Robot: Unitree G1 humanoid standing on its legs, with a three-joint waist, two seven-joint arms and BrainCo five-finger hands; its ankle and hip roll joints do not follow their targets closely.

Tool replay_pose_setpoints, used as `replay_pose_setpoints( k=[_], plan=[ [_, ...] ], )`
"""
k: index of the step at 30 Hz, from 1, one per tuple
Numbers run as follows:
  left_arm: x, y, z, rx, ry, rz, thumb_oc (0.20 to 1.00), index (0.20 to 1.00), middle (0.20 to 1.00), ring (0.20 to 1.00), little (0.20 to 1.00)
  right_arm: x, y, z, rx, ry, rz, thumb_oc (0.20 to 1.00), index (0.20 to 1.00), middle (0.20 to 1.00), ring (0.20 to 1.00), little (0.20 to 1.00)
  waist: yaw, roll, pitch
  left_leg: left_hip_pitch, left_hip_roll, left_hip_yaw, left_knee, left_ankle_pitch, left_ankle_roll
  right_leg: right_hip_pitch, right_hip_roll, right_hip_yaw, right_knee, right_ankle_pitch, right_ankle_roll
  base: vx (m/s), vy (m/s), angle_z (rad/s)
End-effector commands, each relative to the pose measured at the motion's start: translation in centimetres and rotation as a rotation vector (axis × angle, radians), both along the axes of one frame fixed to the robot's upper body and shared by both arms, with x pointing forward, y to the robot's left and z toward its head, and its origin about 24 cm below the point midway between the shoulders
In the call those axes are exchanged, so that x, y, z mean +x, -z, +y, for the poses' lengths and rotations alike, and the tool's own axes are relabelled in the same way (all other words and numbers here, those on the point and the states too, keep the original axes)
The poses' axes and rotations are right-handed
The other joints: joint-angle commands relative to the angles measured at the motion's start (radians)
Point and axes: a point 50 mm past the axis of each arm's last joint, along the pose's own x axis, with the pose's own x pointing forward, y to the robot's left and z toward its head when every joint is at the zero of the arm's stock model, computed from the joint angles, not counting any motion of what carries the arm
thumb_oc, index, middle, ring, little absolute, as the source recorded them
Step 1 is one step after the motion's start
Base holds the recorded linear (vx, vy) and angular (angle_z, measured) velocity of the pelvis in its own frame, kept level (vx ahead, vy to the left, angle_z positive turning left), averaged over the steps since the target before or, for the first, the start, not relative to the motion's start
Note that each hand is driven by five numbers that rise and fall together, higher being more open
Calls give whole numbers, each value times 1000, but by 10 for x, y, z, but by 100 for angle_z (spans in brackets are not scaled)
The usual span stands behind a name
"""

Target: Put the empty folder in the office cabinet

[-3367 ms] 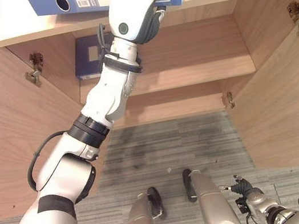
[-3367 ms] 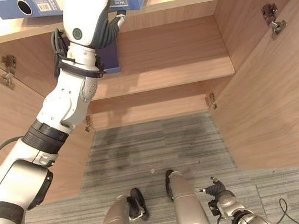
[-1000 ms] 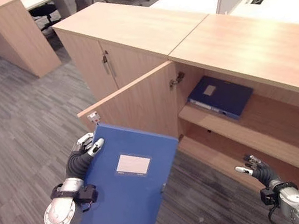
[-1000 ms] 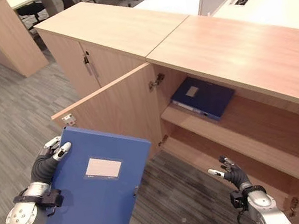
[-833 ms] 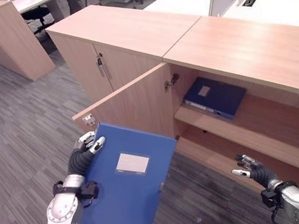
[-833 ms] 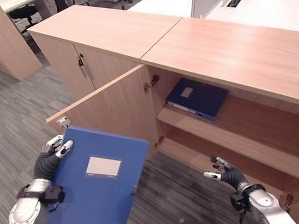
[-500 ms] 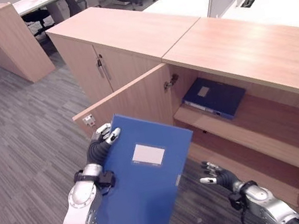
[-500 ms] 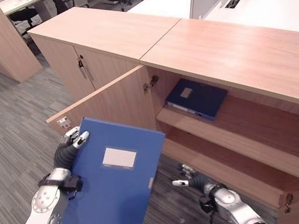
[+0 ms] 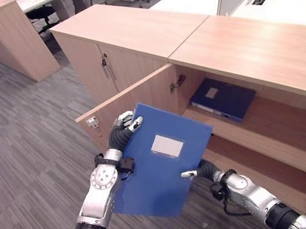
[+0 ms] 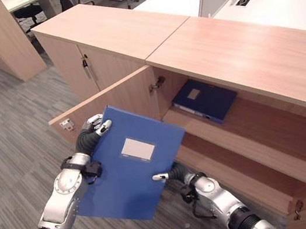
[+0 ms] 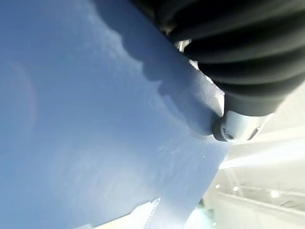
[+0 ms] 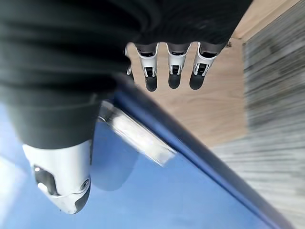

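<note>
The office cabinet (image 9: 248, 50) stands with its left door (image 9: 133, 103) swung open, a dark folder (image 9: 224, 97) already lying on its upper shelf (image 9: 273, 123), so there is plainly room beside it. In front of that open door the blue folder (image 9: 156, 167) is held tilted, face up, probably to line it up for sliding onto the shelf. The left robot hand (image 9: 122, 133) curls over the folder's top corner nearest the door, while the right robot hand (image 10: 172, 174) is open around its edge on the cabinet side, thumb on the cover and fingers behind it.
</note>
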Motion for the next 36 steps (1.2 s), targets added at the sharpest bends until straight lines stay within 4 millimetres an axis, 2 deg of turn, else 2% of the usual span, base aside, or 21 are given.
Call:
replay_pose_setpoints(
  k=[1, 5, 8, 9, 11, 12, 13, 15, 17, 24, 28, 29, 31, 32, 33, 36],
  plan=[
    [9, -29, 1, 64, -12, -156, 200, 200, 200, 200, 200, 10, -27, 27, 139, -54, -107, 1000, 1000, 1000, 1000, 1000, -10, -56, -18, -12, -33, -21, -55, -2, -8, 80, -13, 76, -120, 33, 114, 0, 0, 0],
    [13, -27, 7, 77, -50, -152, 200, 200, 200, 200, 200, 6, -26, 19, 157, -36, -103, 1000, 1000, 1000, 1000, 1000, -18, -58, -21, -8, -29, -13, -55, -5, -10, 83, -12, 78, -124, 36, 115, 1, -1, -1],
    [16, -25, -2, 35, -26, -137, 200, 200, 200, 200, 200, 8, -28, 22, 209, -15, -92, 1000, 1000, 1000, 1000, 1000, -22, -59, -23, -5, -28, -10, -55, -5, -9, 84, -9, 78, -127, 37, 114, 0, -1, -1],
    [13, -22, -16, -40, 38, -111, 200, 200, 200, 200, 200, 10, -31, 30, 287, -16, -74, 1000, 1000, 1000, 1000, 1000, -23, -58, -22, -5, -28, -8, -55, -5, -9, 84, -7, 80, -130, 38, 114, 0, 0, 0],
    [11, -21, -24, -105, 75, -92, 200, 200, 200, 200, 200, 11, -31, 36, 325, -15, -59, 1000, 1000, 1000, 1000, 1000, -22, -58, -22, -5, -27, -7, -55, -4, -9, 84, -7, 80, -131, 39, 113, -3, 0, -4],
    [7, -19, -42, -244, 156, -45, 200, 200, 200, 200, 200, 9, -28, 47, 389, -18, -12, 1000, 1000, 1000, 1000, 1000, -23, -56, -20, -6, -27, -7, -55, -2, -8, 83, -7, 80, -131, 40, 113, -5, 2, -4],
    [7, -19, -41, -245, 157, -44, 200, 200, 200, 200, 200, 9, -28, 46, 390, -18, -11, 1000, 1000, 1000, 1000, 1000, -22, -56, -20, -6, -27, -7, -55, -2, -8, 83, -7, 80, -131, 40, 113, 0, 0, 0],
    [5, -20, -58, -355, 229, -6, 200, 200, 200, 200, 200, 3, -23, 58, 472, -26, 57, 1000, 1000, 1000, 1000, 1000, -22, -56, -18, -6, -27, -7, -55, -1, -8, 82, -7, 79, -132, 42, 113, 0, 0, 0],
    [4, -29, -79, -411, 329, -2, 200, 200, 200, 200, 200, -7, -14, 65, 562, -17, 137, 1000, 1000, 1000, 1000, 1000, -30, -55, -16, -6, -28, -7, -55, -1, -10, 83, -6, 81, -135, 43, 113, 0, 0, 0],
    [1, -48, -99, -482, 453, -25, 200, 200, 200, 200, 200, -20, 3, 60, 529, 0, 211, 1000, 1000, 1000, 1000, 1000, -47, -51, -15, -3, -26, -3, -55, 1, -15, 83, 4, 90, -144, 46, 113, 0, -2, -1],
    [-3, -53, -106, -512, 508, -23, 200, 200, 200, 200, 200, -20, 4, 63, 527, -11, 216, 1000, 1000, 1000, 1000, 1000, -50, -51, -17, -1, -25, -2, -55, 1, -15, 86, 6, 93, -149, 48, 114, 1, -3, -8],
    [-5, -57, -114, -519, 555, -23, 200, 200, 200, 200, 200, -19, 2, 66, 520, -38, 210, 1000, 1000, 1000, 1000, 1000, -53, -51, -18, 0, -26, -1, -55, 1, -15, 87, 8, 93, -151, 48, 114, -1, -1, -11],
    [-6, -59, -118, -526, 579, -17, 200, 200, 200, 200, 200, -19, 0, 68, 521, -51, 205, 721, 721, 721, 721, 721, -54, -51, -18, 0, -25, -1, -55, 1, -16, 88, 8, 94, -152, 49, 115, -3, -1, -7],
    [-7, -60, -121, -529, 598, -12, 200, 200, 200, 200, 200, -17, -3, 69, 516, -68, 192, 511, 511, 511, 511, 511, -54, -51, -18, 0, -25, -1, -55, 2, -16, 88, 8, 94, -151, 50, 115, -8, 1, -3],
    [-7, -62, -125, -533, 617, -10, 200, 200, 200, 200, 200, -15, -6, 69, 511, -77, 178, 200, 200, 200, 200, 200, -56, -51, -19, 0, -26, -1, -55, 2, -16, 88, 8, 94, -151, 50, 115, 0, 0, 0],
    [-7, -64, -134, -530, 643, -2, 200, 200, 200, 200, 200, -12, -11, 71, 525, -91, 158, 200, 200, 200, 200, 200, -61, -49, -21, 1, -25, 0, -55, 2, -16, 89, 10, 98, -151, 48, 114, 0, 0, 0]
  ],
)
